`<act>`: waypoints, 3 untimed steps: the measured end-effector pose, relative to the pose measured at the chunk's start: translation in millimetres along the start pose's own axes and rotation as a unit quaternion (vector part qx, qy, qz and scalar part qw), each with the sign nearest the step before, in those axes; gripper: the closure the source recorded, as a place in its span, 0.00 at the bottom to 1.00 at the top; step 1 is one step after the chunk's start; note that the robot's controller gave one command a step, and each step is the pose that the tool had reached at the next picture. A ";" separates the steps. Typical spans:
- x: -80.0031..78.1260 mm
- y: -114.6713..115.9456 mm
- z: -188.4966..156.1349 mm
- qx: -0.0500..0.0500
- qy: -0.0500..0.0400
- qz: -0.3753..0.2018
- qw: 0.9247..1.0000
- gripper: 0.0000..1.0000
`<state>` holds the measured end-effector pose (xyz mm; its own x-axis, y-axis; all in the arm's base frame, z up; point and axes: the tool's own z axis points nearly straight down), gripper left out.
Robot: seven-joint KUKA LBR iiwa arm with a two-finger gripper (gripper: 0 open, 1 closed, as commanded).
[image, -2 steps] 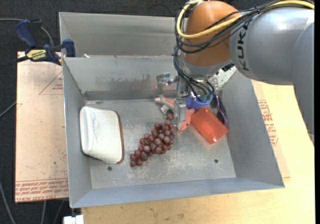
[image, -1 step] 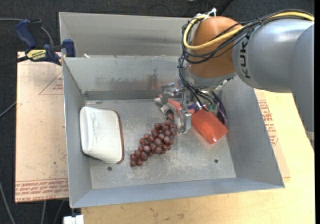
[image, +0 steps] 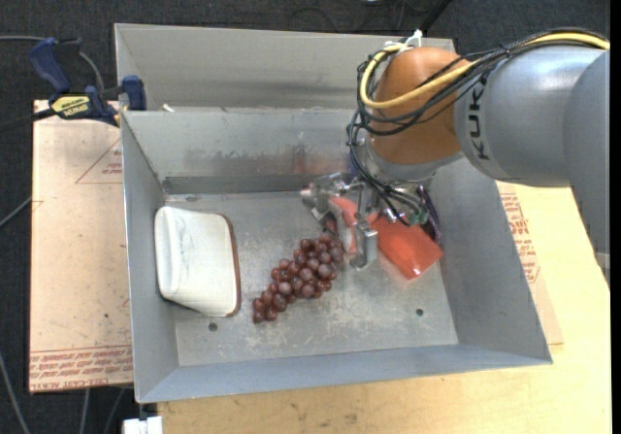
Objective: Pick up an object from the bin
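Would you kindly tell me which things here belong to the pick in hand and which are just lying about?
In play: gripper, low in the grey bin, right of middle; bunch of dark red grapes, its upper end at the gripper; orange-red block, right beside the gripper.
Lying about: white rounded block, at the bin's left, apart from the gripper.

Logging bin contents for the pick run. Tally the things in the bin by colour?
White: 1, rounded pad, on the left
Dark red: 1, grape bunch, in the middle
Orange-red: 1, blocky thing, on the right
Total: 3
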<state>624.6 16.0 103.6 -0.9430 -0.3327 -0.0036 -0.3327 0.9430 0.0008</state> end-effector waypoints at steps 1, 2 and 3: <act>5.0 24.7 17.7 0.000 -0.003 -0.156 0.988 0.00; 4.2 35.4 27.1 -0.001 -0.002 -0.276 0.961 0.00; -3.6 52.2 33.7 0.001 -0.004 -0.388 0.922 1.00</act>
<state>610.7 66.5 70.0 -0.4218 -0.9066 -0.0107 -0.9066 0.4219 -0.0065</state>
